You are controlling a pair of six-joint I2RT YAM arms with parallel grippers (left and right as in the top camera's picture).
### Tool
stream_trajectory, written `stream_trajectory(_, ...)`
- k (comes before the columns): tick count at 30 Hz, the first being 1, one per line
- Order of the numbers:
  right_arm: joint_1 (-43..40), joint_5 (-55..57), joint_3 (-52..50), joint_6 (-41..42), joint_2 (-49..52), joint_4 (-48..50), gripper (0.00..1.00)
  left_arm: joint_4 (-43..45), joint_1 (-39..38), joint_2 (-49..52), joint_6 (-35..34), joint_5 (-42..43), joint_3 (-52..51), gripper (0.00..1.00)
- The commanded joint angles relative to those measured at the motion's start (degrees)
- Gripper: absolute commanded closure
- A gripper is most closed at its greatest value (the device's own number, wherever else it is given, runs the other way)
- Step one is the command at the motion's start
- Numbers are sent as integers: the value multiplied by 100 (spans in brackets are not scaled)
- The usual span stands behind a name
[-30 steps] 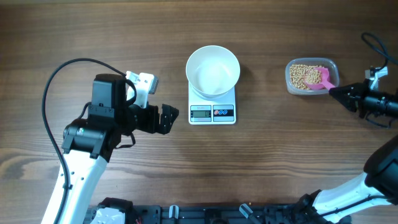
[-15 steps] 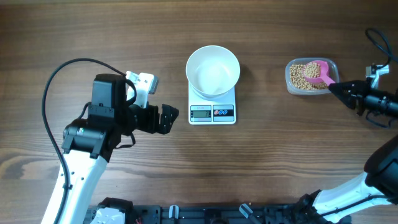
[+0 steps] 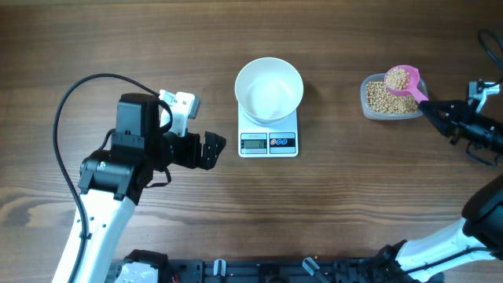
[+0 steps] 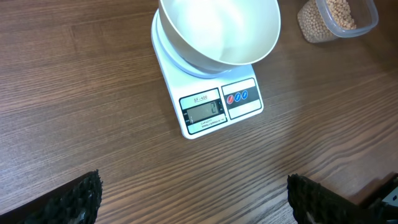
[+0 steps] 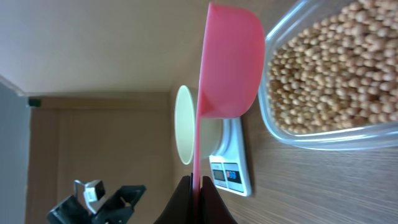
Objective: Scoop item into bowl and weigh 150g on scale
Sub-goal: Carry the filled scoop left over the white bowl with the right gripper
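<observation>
While your right claw (image 3: pixel 431 112) clamps the scoop (image 3: pixel 414 90), heaped with beans (image 3: pixel 397 78), over the tub (image 3: pixel 364 98), any tilt crossing to the bowl (image 3: pixel 269 88) on the scale (image 3: pixel 268 143) spills them; left claw (image 3: pixel 214 149) idles released.

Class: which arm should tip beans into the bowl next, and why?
Right: the right claw grips the pink scoop, loaded with beans above the tub; the left claw is open, empty, beside the scale.

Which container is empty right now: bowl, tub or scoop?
The white bowl on the scale: its inside is bare. The clear tub holds beans, and the pink scoop over it is heaped with them.
</observation>
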Motion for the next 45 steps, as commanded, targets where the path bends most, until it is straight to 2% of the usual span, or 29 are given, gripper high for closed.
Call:
stream_trajectory(1,190,-501,-13,-302,-11,-157,96,-2,31,28,4,68,11,0)
stream_trajectory(5,538,-498,-9,-278,-118,-302,96,-2,31,28,4,68,11,0)
stream_trajectory(9,1010,-479,42,116,-350,-166,96,-2,31,28,4,68,11,0)
stream_trajectory(12,1445,-437,94,704,-619,245,95,-2,31,28,4,68,11,0)
stream_trajectory(15,1952,2,94,1810,-951,1016,96,-2,31,28,4,68,11,0)
stream_trajectory(20,2758,820,94,3014,-1436,2146,96,-2,31,28,4,68,11,0)
stream_trajectory(26,3705,2428,94,2988,-1757,2529,96,0,31,28,4,68,11,0)
stream_trajectory(37,5189,4382,94,2470,-1738,2837,96,-2,31,28,4,68,11,0)
stream_trajectory(45,6133,5945,94,1259,-1740,3101,96,-2,31,28,4,68,11,0)
